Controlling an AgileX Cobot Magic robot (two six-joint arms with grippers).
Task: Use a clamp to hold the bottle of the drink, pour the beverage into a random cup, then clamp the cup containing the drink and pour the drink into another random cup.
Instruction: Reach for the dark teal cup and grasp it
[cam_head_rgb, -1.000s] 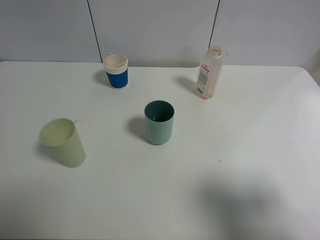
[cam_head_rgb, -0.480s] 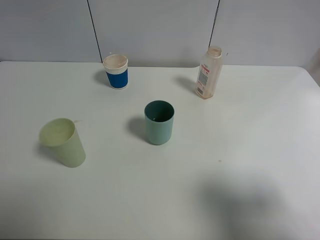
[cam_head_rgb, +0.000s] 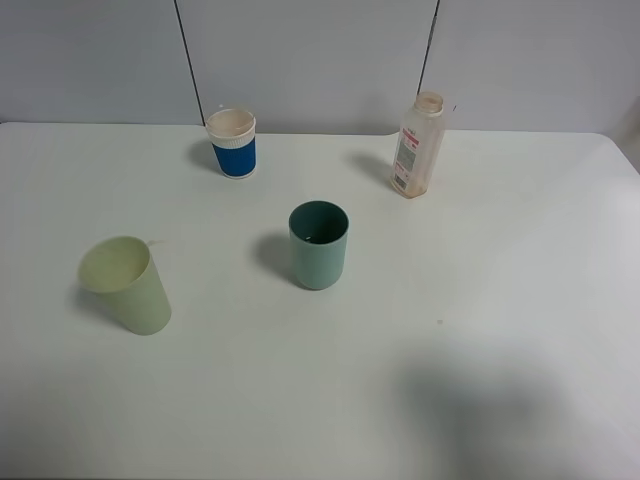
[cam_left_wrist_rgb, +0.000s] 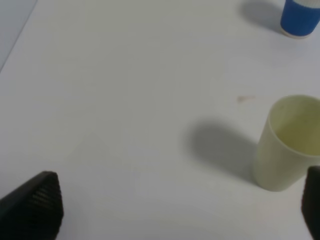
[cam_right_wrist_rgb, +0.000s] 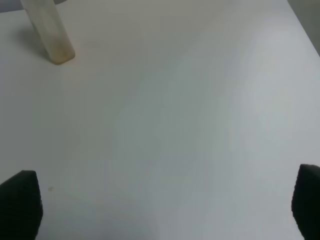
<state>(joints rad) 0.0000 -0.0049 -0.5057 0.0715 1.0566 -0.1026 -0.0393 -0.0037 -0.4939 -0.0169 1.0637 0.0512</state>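
Right wrist view first, as the nearest: the right hand (cam_right_wrist_rgb: 162, 202) is seen spread wide, with nothing between its fingers and bare desk (cam_right_wrist_rgb: 175, 125) below it. The left hand (cam_left_wrist_rgb: 172, 210) is likewise spread and empty, and the pale yellow-green cup (cam_left_wrist_rgb: 290, 145) stands just beyond its right finger. Neither hand is caught by the exterior high view.

Farther in, the teal cup (cam_head_rgb: 318, 245) stands upright near the middle of the desk; whether anything lies in it cannot be told. At the far edge the blue cup (cam_head_rgb: 232, 143) is placed to the left and the bottle (cam_head_rgb: 417, 145) to the right, upright, uncapped and well apart from every cup. A faint brown tint of drink (cam_right_wrist_rgb: 60, 50) is seen low in the bottle; how much is there cannot be told.

Gripping the bottle is judged to be the step in hand, and none of the pouring is judged done. The right hand is the better placed for it. The bottle should be approached level from the near side and centred between the fingers, so that it is not knocked over by one finger arriving first. The flat faces of the body should be taken, below the neck. The grip should be closed gently, since thin plastic may buckle. As the neck is open, the bottle should be kept upright until it is above the chosen cup.
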